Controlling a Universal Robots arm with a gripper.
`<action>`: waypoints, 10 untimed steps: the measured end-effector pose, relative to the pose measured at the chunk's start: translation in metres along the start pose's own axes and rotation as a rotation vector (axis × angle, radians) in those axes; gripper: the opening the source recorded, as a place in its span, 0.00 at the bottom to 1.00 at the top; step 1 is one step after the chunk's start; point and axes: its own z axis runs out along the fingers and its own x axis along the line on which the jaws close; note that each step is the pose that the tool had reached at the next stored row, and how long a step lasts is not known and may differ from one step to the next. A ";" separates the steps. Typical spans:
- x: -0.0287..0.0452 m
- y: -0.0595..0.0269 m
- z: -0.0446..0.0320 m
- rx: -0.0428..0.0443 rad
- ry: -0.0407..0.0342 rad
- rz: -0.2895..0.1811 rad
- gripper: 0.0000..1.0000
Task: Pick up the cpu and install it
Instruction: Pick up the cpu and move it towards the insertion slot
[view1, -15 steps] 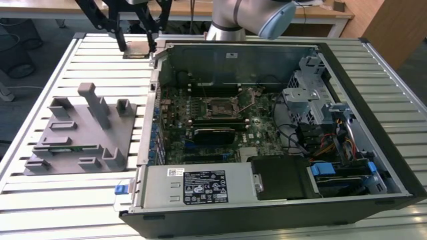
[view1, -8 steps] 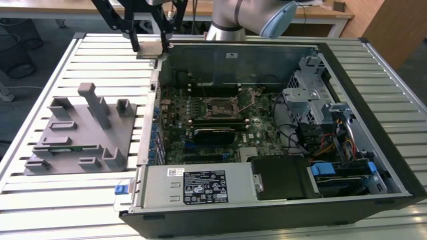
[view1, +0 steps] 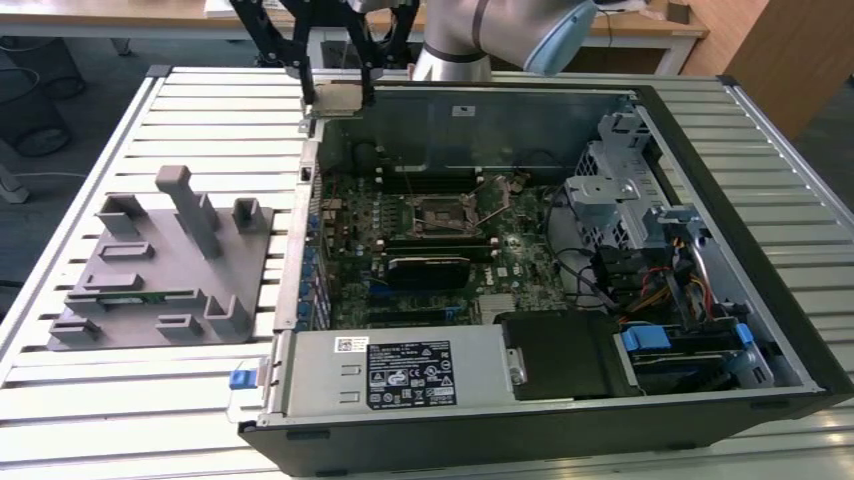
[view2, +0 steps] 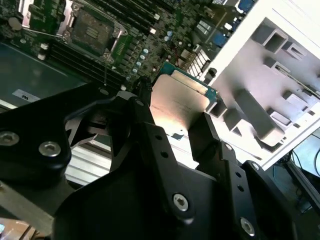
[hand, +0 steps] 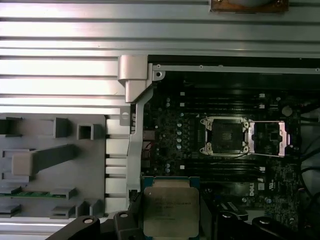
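A slatted metal worktop (view1: 107, 410) carries an open computer case (view1: 534, 425) lying on its side and, on the exterior view's left, a grey tray (view1: 134, 300); wooden desks (view1: 134, 15) stand behind. In the exterior view the gripper (view1: 339, 85) hangs above the far corner of the case. The second wrist view shows its fingers (view2: 150, 135) pinching the cpu (view2: 177, 105) in the air, and the first wrist view looks down on the open socket (hand: 224, 135), well apart from it.

Your bench: pale slatted metal table (view1: 174, 110). Behind it you see a wooden desk (view1: 650, 27); dark floor (view1: 60, 200) at the exterior view's left.
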 end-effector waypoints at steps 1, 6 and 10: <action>-0.0045 0.0001 0.0003 0.0001 0.0001 0.000 0.54; -0.0274 0.0026 0.0025 -0.0001 0.0001 0.000 0.54; -0.0349 0.0143 0.0037 0.0003 0.0001 0.000 0.54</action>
